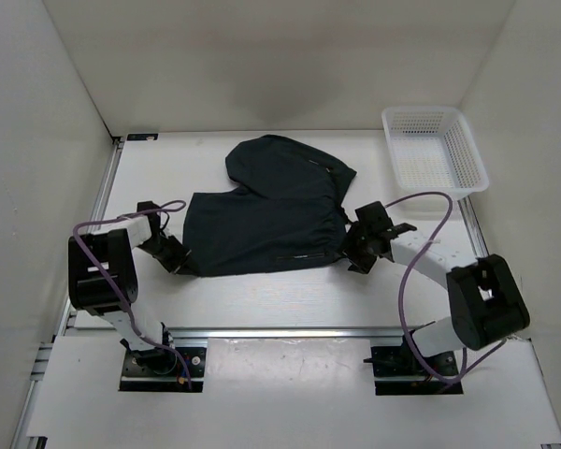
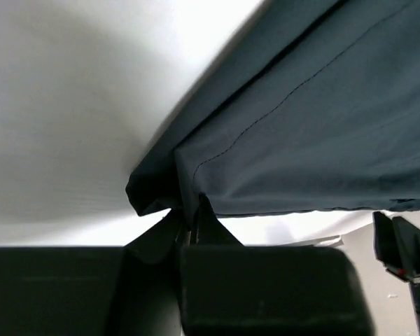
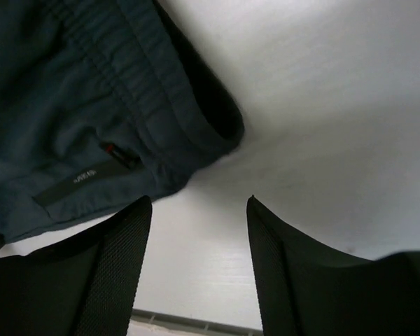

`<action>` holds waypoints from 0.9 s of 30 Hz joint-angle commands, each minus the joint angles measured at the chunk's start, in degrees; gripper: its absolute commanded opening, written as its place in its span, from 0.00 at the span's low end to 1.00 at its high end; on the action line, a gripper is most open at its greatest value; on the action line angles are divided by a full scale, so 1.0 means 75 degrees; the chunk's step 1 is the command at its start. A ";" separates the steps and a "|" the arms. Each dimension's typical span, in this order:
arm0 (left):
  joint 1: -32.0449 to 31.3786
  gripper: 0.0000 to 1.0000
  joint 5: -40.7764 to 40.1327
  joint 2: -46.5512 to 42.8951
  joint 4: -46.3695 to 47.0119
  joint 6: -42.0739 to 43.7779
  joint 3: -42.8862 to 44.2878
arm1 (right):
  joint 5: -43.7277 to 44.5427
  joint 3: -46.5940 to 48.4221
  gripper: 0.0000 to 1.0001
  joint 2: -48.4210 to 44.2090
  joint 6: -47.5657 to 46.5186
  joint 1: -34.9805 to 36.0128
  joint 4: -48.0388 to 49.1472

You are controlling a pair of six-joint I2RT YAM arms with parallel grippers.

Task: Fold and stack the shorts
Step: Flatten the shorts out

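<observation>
The dark navy shorts [image 1: 266, 210] lie on the white table, one leg folded toward the back. My left gripper [image 1: 179, 259] sits at the shorts' near left corner, shut on the hem; the left wrist view shows the cloth [image 2: 315, 119] pinched between my closed fingers [image 2: 189, 227]. My right gripper [image 1: 352, 245] is at the shorts' right edge, by the waistband. In the right wrist view it [image 3: 199, 210] is open and empty over bare table, with the waistband and label [image 3: 105, 140] just ahead to the left.
A white mesh basket [image 1: 434, 148] stands at the back right corner. White walls enclose the table on three sides. Metal rails run along the near edge [image 1: 280, 334] and the left side.
</observation>
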 commanded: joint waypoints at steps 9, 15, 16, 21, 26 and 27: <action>-0.0063 0.10 0.0397 -0.0251 -0.0174 0.0114 0.2021 | 0.0834 0.3224 0.00 0.2101 -0.1320 0.0002 -0.0184; -0.0063 0.10 0.0503 -0.0415 -0.1580 0.0500 0.5196 | 0.1971 0.6354 0.00 0.1646 -0.2820 -0.0303 -0.1755; -0.0063 0.10 0.0503 -0.0542 -0.1953 0.0594 0.5505 | 0.2089 0.6565 0.00 0.1516 -0.2961 -0.0303 -0.1861; -0.0063 0.10 0.0515 -0.1456 -0.2215 0.0665 0.5407 | 0.2242 0.5539 0.00 0.0052 -0.3232 -0.0385 -0.1944; -0.0134 0.10 0.0434 -0.2674 -0.1934 0.0736 0.2958 | 0.2149 0.2931 0.00 -0.1667 -0.3068 -0.0385 -0.1874; -0.0134 0.10 0.0363 -0.3129 -0.1818 0.0736 0.2490 | 0.2149 0.2517 0.00 -0.1951 -0.2975 -0.0316 -0.1873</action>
